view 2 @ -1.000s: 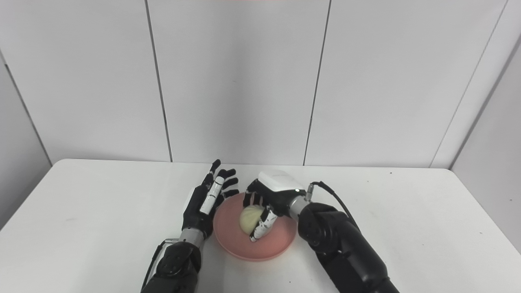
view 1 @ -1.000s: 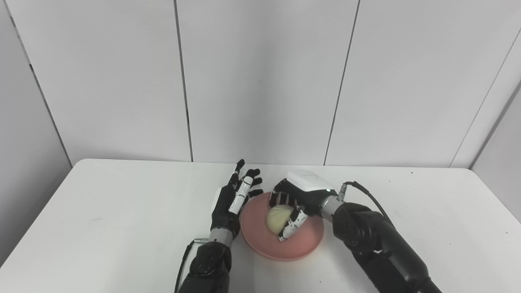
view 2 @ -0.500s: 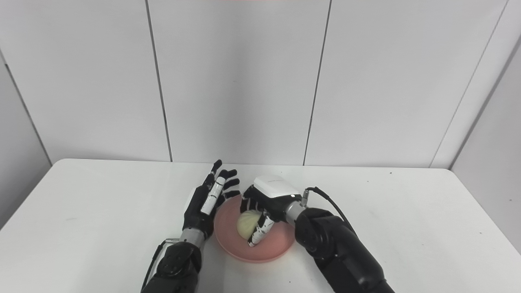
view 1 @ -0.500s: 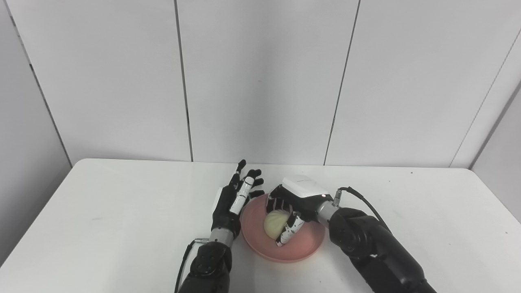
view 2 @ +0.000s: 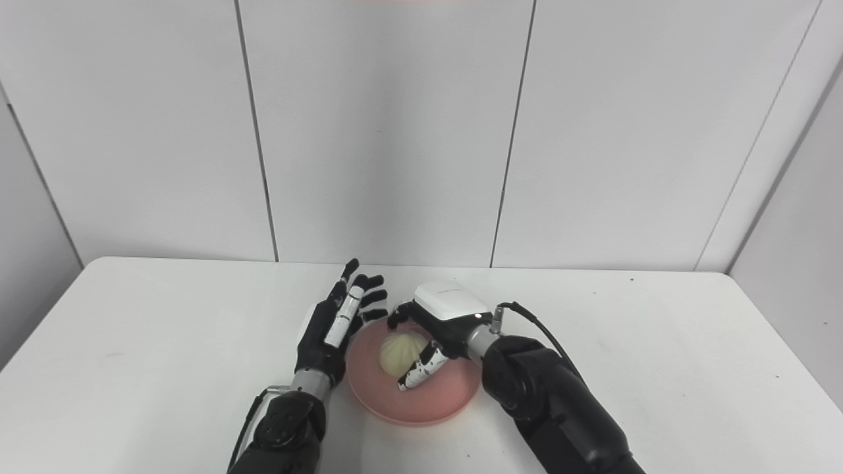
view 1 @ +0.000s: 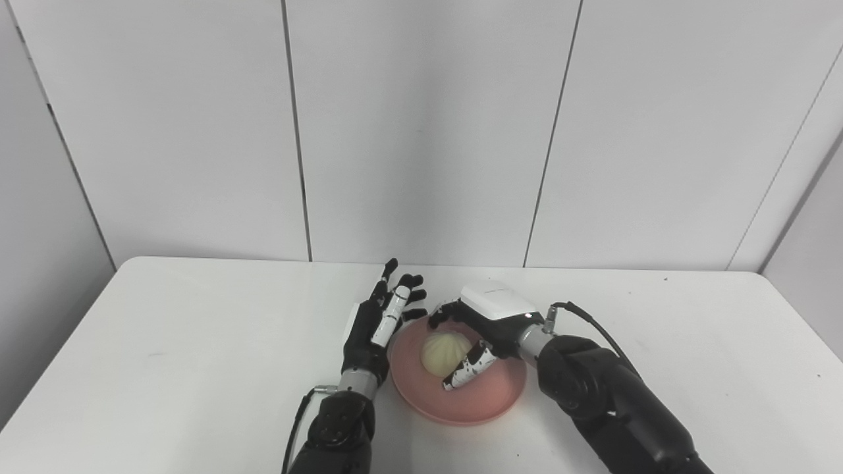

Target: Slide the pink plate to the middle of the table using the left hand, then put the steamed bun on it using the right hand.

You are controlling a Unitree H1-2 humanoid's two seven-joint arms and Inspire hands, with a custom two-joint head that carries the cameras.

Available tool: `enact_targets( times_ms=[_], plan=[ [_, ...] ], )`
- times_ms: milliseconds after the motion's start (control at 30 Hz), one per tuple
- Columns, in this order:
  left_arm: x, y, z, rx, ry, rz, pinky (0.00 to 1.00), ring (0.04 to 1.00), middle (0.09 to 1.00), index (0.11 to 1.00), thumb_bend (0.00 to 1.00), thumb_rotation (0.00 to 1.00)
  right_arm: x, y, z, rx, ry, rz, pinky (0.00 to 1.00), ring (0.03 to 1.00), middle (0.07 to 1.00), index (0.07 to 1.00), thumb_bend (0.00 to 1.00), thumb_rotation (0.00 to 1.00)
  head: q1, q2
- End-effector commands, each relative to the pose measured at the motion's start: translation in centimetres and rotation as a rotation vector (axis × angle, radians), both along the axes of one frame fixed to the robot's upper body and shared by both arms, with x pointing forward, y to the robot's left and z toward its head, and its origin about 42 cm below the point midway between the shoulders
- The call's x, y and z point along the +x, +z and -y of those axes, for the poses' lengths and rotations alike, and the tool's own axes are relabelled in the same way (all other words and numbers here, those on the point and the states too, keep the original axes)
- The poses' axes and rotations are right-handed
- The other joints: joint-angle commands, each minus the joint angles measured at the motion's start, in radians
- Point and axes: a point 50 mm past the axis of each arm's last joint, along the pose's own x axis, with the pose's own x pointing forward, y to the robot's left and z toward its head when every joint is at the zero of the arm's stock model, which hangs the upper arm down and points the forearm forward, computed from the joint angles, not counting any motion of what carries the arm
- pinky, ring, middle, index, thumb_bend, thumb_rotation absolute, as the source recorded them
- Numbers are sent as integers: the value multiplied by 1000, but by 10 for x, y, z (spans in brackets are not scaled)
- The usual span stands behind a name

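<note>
Right hand (view 1: 484,326) hides pink plate (view 1: 461,405) far rim; both arms cut by bottom edge.

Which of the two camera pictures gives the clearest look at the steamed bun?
The left eye view: the steamed bun shows slightly more of its pleated top on the pink plate. The right eye view shows nearly the same, with the right hand beside it.

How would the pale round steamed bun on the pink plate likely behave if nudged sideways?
The pale round steamed bun looks domed with a flat base, so it would probably slide rather than roll. The shallow pink plate has a raised rim that should stop it. It looks soft, so the open right hand could dent it.
</note>
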Motion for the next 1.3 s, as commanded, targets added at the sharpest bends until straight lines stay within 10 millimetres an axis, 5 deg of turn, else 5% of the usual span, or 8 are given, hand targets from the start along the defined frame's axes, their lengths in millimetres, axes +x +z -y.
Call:
enact_targets(
  times_ms=[0, 233, 267, 533, 767, 900, 1267],
  plan=[
    [-3, -4, -4, 1, 3, 5, 672, 778, 807, 946, 687, 709, -1, 25, 0, 16, 31, 92, 741, 835, 844, 741, 1000, 296, 0, 2],
    [-5, 0, -8, 11, 0, 31, 669, 778, 814, 952, 700, 690, -12, 29, 10, 163, 36, 165, 770, 842, 846, 740, 1000, 299, 1, 7],
    [-5, 0, -9, 10, 0, 34, 666, 783, 820, 951, 708, 690, -15, 29, 12, 206, 40, 200, 703, 787, 799, 702, 984, 333, 1, 7],
    [-9, 4, -15, 27, 22, 96, 727, 808, 846, 943, 749, 685, -28, 9, 31, 722, 20, 510, 557, 629, 662, 595, 715, 372, 7, 12],
    [-15, 5, -20, 96, 46, 169, 807, 864, 887, 910, 754, 721, -31, -14, 33, 1125, -76, 352, 629, 735, 762, 684, 695, 564, 7, 18],
    [-16, 5, -24, 120, 67, 184, 882, 931, 939, 894, 717, 745, -30, -29, 32, 1296, -152, 215, 692, 760, 805, 779, 750, 754, -7, 22],
    [-19, 7, -29, 135, 88, 189, 937, 975, 975, 901, 677, 762, -23, -69, 34, 1540, -380, -44, 767, 845, 881, 825, 730, 868, -35, 27]
  ],
)
